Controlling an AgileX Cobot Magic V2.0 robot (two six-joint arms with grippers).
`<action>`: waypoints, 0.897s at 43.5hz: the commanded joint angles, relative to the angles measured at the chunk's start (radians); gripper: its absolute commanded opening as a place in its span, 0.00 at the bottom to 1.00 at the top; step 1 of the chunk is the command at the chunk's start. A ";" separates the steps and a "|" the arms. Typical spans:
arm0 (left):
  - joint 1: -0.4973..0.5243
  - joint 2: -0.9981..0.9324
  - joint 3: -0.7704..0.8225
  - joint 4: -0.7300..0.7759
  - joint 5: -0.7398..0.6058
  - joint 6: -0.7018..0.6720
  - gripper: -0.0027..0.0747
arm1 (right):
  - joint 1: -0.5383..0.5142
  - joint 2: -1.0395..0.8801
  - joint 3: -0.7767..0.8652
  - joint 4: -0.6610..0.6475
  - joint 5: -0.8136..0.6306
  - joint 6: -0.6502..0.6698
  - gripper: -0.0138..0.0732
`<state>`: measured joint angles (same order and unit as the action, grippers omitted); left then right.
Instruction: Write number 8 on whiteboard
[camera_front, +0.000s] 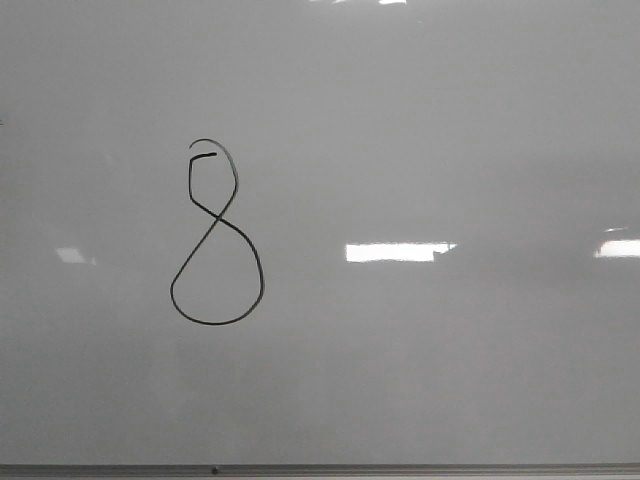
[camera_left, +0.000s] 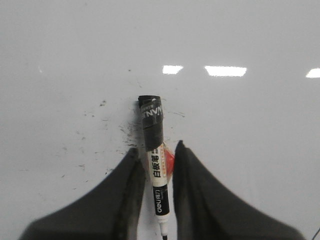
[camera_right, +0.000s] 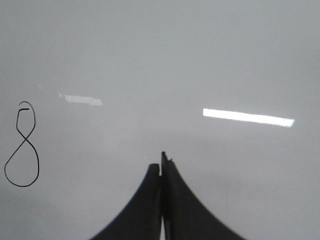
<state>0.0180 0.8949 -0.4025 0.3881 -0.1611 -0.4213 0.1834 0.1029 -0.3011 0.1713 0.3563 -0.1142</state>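
The number 8 (camera_front: 217, 215) is drawn in thin black line left of centre on the whiteboard (camera_front: 420, 120), which fills the front view. Neither gripper shows in that view. My left gripper (camera_left: 156, 147) is closing, and a white-and-black marker (camera_left: 156, 170) is on the board beyond its fingers. The marker's black-taped end is uppermost in the left wrist view and its nib points down, at the picture's edge. I cannot tell whether the nib touches the board (camera_left: 240, 130). The 8 is out of the left wrist view. My right gripper (camera_right: 161, 160) is shut and empty over the board, and the 8 (camera_right: 22, 134) lies well off to its side.
A thin grey metal edge (camera_front: 320, 469) borders the board at the bottom of the front view. Small black smudges (camera_left: 102, 103) mark the board near the marker. Bright rectangular light reflections (camera_front: 398, 252) lie on the glossy surface.
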 joint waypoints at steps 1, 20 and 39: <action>-0.031 -0.131 -0.007 -0.058 0.063 0.010 0.08 | -0.004 0.010 -0.026 0.006 -0.087 -0.004 0.08; -0.133 -0.539 0.016 -0.155 0.359 0.132 0.01 | -0.004 0.010 -0.026 0.006 -0.087 -0.004 0.08; -0.133 -0.579 0.016 -0.155 0.359 0.132 0.01 | -0.004 0.010 -0.026 0.006 -0.087 -0.004 0.08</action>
<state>-0.1061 0.3095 -0.3604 0.2399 0.2683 -0.2895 0.1834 0.1029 -0.3011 0.1713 0.3563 -0.1142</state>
